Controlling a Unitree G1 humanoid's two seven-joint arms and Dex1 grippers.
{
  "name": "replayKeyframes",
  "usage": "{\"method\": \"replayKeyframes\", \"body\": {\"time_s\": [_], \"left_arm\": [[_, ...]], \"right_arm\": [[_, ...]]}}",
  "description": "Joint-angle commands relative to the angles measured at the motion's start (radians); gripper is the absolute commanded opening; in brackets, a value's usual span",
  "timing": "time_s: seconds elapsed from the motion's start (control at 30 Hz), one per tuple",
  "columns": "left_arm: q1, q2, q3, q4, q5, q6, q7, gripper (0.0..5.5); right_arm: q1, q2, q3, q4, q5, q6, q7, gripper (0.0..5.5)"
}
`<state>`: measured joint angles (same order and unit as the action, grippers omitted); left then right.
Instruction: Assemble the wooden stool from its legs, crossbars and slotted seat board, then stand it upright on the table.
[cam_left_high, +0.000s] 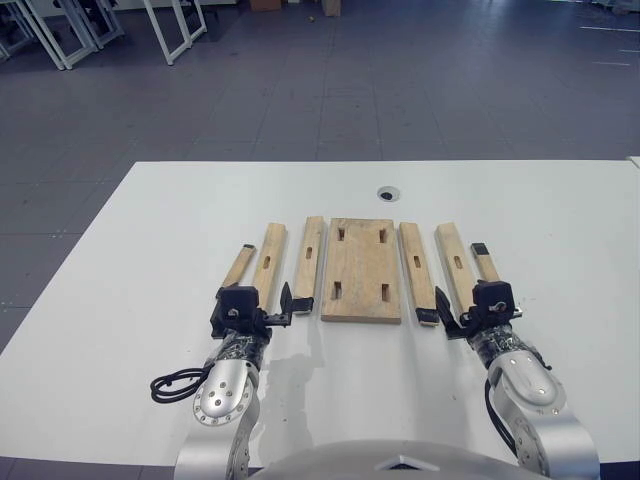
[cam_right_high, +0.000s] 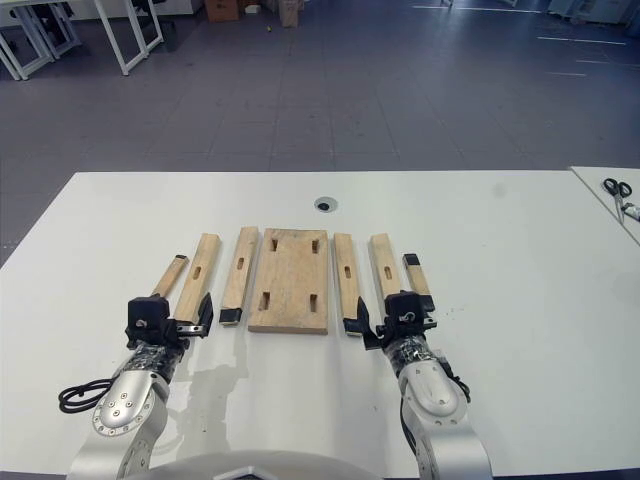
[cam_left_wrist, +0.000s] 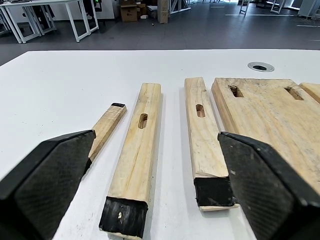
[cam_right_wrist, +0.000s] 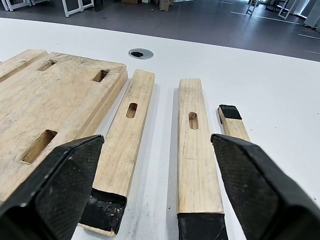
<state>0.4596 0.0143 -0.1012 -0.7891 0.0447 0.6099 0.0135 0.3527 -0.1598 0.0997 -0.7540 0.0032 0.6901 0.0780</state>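
**Left eye view first, then the rest: parts flat, nothing gripped**

Left eye view. The seat board (cam_left_high: 361, 269) is seen lying flat on the white desk (cam_left_high: 110, 300), slots up, in the middle of a row. To its left are laid the left inner leg (cam_left_high: 310, 262), left outer leg (cam_left_high: 268, 263) and left crossbar (cam_left_high: 238, 266). To its right are laid the right inner leg (cam_left_high: 416, 272), right outer leg (cam_left_high: 452, 262) and right crossbar (cam_left_high: 485, 262). All pieces are apart, with long axes running away from the robot. The left gripper (cam_left_high: 255, 303) and right gripper (cam_left_high: 478, 308) are stationed at the near ends of the row. Both sets of jaws are apart and nothing is held.

Right eye view. The same layout is confirmed. No part is joined, so assembly is judged not yet begun.

Left wrist view. The left outer leg (cam_left_wrist: 135, 145) and left inner leg (cam_left_wrist: 202, 130) lie straight ahead between the spread fingers (cam_left_wrist: 45, 180), black-capped ends nearest.

Right wrist view. The right inner leg (cam_right_wrist: 122, 135) and right outer leg (cam_right_wrist: 195, 150) are framed likewise, capped ends nearest. The seat board (cam_right_wrist: 55, 95) lies to the inner side.

Judgement. Each arm is nearer its own side's legs, and the seat board lies between the two arms. Each leg's axis points away from the jaws, so a grip across its width is expected to suit.
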Motion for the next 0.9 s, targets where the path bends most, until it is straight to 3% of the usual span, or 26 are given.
{"method": "replayKeyframes", "body": {"time_s": [0.03, 0.3, 0.53, 0.7, 0.9], "left_arm": [[-0.006, 0.000, 0.006, 0.002, 0.000, 0.015, 0.006, 4.52], [-0.010, -0.003, 0.005, 0.007, 0.003, 0.016, 0.008, 4.52], [0.007, -0.010, 0.011, 0.007, 0.006, 0.008, 0.016, 4.52], [0.006, -0.010, 0.016, 0.006, 0.003, 0.011, 0.018, 4.52], [0.000, -0.011, 0.012, 0.012, 0.006, 0.011, 0.020, 4.52]], "right_arm": [[-0.009, 0.005, 0.001, 0.004, 0.000, 0.001, -0.002, 3.95], [-0.014, 0.004, -0.002, 0.011, 0.005, 0.003, 0.003, 3.95], [-0.070, -0.009, -0.161, 0.104, 0.121, -0.044, 0.076, 3.95], [-0.134, -0.104, -0.290, 0.330, 0.161, -0.120, 0.160, 3.95], [-0.223, -0.196, -0.337, 0.683, 0.133, -0.300, 0.211, 3.95]]}}
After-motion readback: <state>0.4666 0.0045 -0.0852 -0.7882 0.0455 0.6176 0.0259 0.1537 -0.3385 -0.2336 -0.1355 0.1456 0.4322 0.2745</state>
